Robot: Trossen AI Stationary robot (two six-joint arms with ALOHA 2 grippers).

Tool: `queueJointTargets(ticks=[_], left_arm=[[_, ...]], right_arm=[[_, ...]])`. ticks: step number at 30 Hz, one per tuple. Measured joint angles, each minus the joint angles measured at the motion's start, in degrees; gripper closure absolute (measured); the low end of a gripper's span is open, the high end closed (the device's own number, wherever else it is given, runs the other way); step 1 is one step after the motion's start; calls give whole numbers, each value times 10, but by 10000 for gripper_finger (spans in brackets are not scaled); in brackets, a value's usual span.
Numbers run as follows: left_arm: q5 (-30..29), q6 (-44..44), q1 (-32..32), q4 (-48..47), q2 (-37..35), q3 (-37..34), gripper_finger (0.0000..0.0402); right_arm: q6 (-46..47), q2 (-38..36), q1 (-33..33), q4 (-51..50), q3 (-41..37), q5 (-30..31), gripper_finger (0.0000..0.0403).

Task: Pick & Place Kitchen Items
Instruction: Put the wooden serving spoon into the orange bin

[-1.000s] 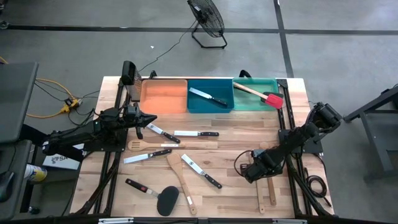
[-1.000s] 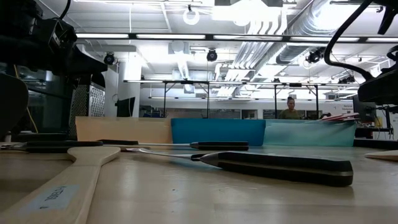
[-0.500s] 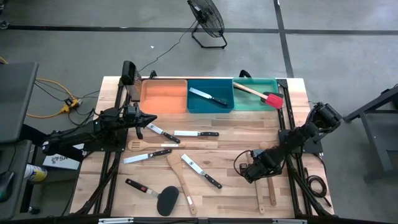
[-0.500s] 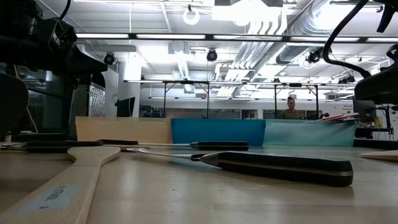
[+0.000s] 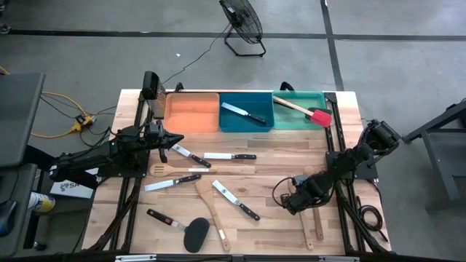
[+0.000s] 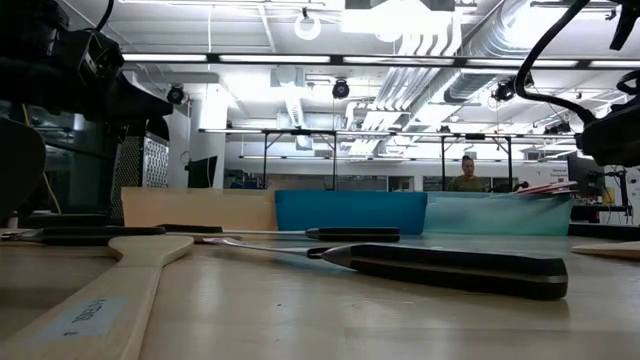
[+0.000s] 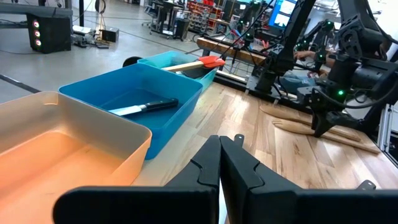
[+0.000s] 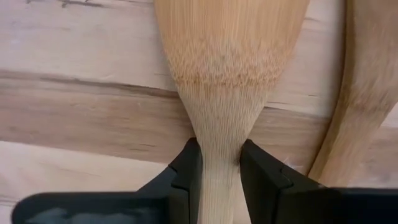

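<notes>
Wooden spatula point(image 8: 217, 112) apparently in right gripper point(image 8: 219, 163).

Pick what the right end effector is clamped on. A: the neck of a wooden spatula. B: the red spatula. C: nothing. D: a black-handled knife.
A: the right wrist view shows the right end effector with both fingers pressed against the narrow neck of a pale wooden spatula lying on the table.

The right arm reaches in from the right edge, folded low over the near right part of the bench, its wrist tipped down. The right gripper point(image 5: 300, 201) has its two fingers point(image 8: 189, 165) pressed against either side of a wooden spatula's neck point(image 8: 219, 149). The left arm lies stretched along the left side, the left gripper point(image 5: 175, 139) with fingers together, held above the bench.
</notes>
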Motion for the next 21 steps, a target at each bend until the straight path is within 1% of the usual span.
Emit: queueJointTargets(ticks=[4,6,9,11,13,16,21], left_arm=[[0,0,0,0,0,0,402],[0,0,0,0,0,0,402],[0,0,0,0,0,0,402],[0,0,0,0,0,0,402],[0,0,0,0,0,0,402],[0,0,0,0,0,0,402],[0,0,0,0,0,0,402]], right_arm=[[-23,-5,2,-29,12,43,324],[-39,-7,2,-44,20,54,324],[-57,-12,2,-49,24,83,324],[-66,-14,1,-51,27,112,324],[-82,-14,-1,-54,32,158,325],[-115,-14,-6,-49,51,195,325],[-188,-15,-25,-47,89,216,327]])
